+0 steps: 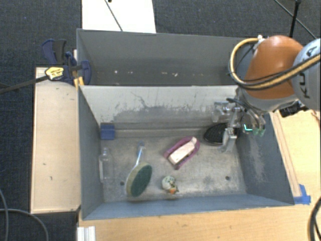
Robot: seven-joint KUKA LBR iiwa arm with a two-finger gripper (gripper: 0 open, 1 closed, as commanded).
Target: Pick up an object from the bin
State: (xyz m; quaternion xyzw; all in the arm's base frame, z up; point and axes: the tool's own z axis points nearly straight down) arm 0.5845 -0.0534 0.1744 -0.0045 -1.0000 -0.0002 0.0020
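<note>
Gripper (pixel 227 139): I see it low in the bin (pixel 150 59), right of the frame's centre, under the orange wrist cover (pixel 273 64) at the upper right.
Gripper state: I cannot tell from this angle whether it stands wide or narrow, nor whether it holds anything.
Nearest thing: black rounded lump (pixel 214 133), matte, low and dome-like, no markings that I can make out.
Lump position: on the bin floor at its right end, close to the foot of the back wall. The gripper is at the lump's right edge; touching or just apart, I cannot tell.
Neighbour, centre: pink packet (pixel 181 151) with a white piece on top, lying tilted just left of and below the lump, apart from it.
Lower left of floor: oval brush (pixel 139 178), green face up, pale handle pointing up the frame.
Lower centre: small white ball (pixel 170 184) with an orange spot, near the front wall.
Left end: blue block (pixel 107 131) at the back wall's foot; below it a clear bottle-like thing (pixel 104 163) along the left wall.
In the way: the right wall is close beside the gripper, and the pink packet lies just on the lump's far side.
</note>
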